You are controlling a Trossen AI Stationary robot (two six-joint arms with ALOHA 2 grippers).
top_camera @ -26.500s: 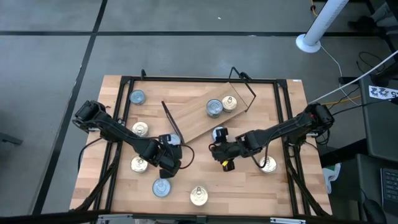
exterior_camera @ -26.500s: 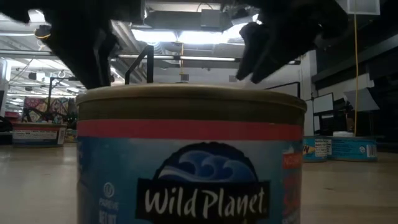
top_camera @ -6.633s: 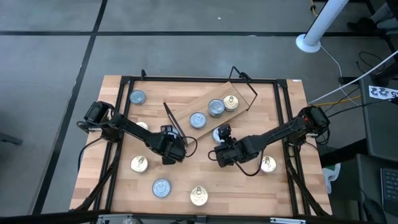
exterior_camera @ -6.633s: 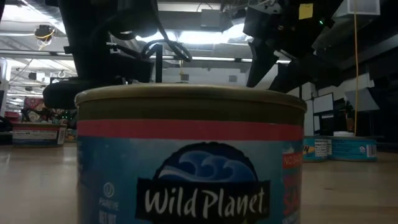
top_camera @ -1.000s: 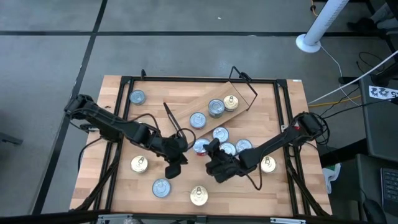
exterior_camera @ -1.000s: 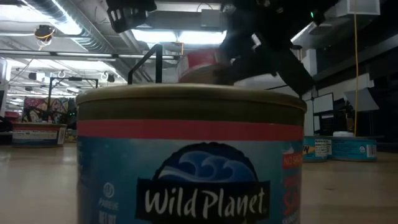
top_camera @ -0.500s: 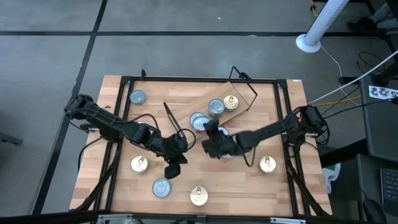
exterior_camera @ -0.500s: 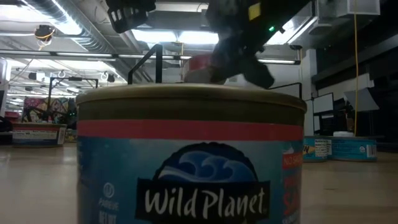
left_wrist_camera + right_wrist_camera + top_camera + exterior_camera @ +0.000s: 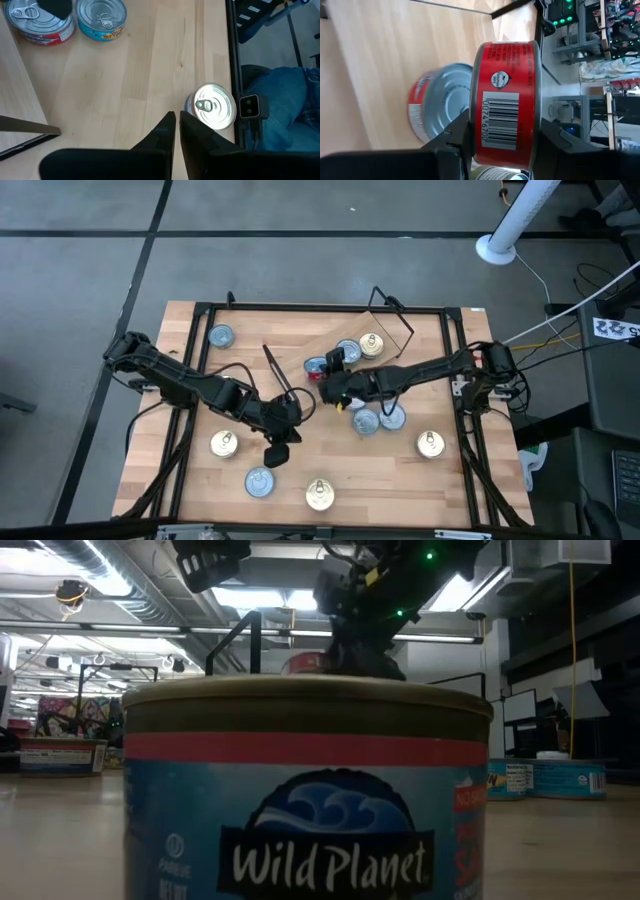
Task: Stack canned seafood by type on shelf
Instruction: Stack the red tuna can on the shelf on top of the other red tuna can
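Now, with my right gripper [image 9: 322, 374] clamped on the red-labelled tin [image 9: 506, 102], I should lower it squarely, lid level, onto the matching red tin [image 9: 436, 105] lying on the shelf [image 9: 392, 338] near its left end, and release only once it sits flush. My left gripper [image 9: 177, 131] is closed on nothing, hovering near the table's middle.

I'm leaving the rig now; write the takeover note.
Right end effector: shut on a red tin, carried over the shelf beside another red tin.
Left end effector: shut, empty, hanging over the table middle.
Done: a few tins already sit on the shelf.
Left: set this tin down; about seven loose tins remain on the table, including two blue ones near the shelf.
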